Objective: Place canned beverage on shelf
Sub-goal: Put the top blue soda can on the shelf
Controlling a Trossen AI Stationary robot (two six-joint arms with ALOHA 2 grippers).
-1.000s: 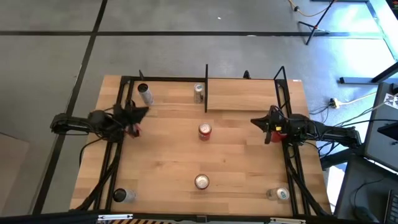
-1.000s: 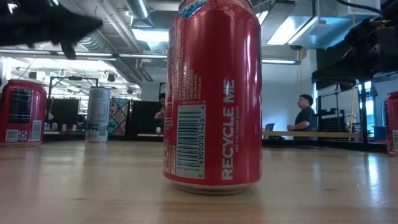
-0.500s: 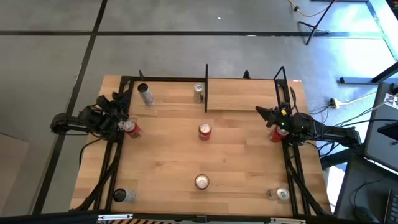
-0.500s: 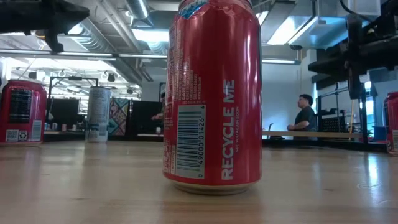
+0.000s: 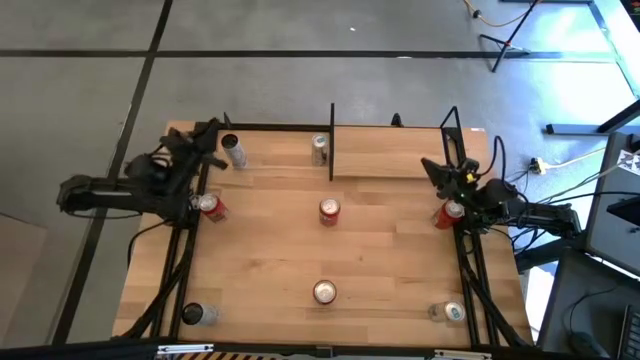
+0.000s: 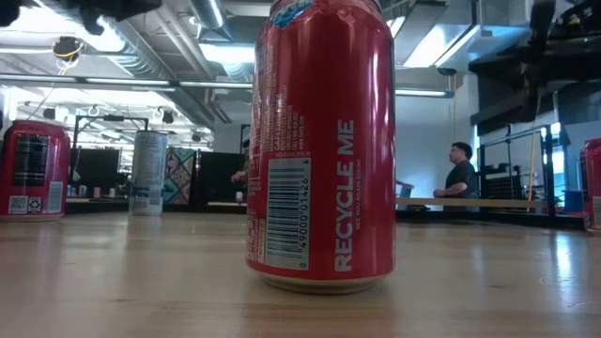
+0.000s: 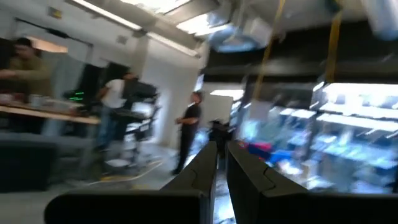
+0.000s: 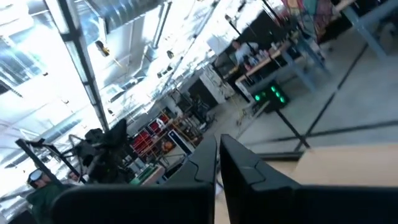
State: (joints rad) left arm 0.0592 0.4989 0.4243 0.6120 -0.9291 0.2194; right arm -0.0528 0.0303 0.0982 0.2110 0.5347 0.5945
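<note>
Several cans stand upright on the wooden tabletop. One red can [image 5: 329, 209] is at the middle, one [image 5: 208, 206] near the left edge and one [image 5: 449, 214] near the right edge. The nearest can [image 5: 324, 292] fills the low view [image 6: 319, 141]. The shelf [image 5: 390, 155] is the light board with black posts along the far edge, and two silver cans [image 5: 233, 152] [image 5: 319, 148] stand to the left of it. My left gripper [image 5: 208, 133] is shut, raised over the table's far left corner. My right gripper [image 5: 430, 164] is shut, raised by the shelf's right end. Neither holds anything.
Two more cans stand near the front corners [image 5: 199, 314] [image 5: 449, 312]. A tall black post [image 5: 331, 140] stands at the shelf's left end. Black frame rails run along both table sides. People stand in the room beyond the table [image 6: 460, 169].
My left gripper has risen and swung toward the far left corner, tipping upward and uncovering the red can by the left edge. My right gripper has risen a little, rolled and swung its tip toward the far edge, uncovering the red can by the right edge. No can has moved.
</note>
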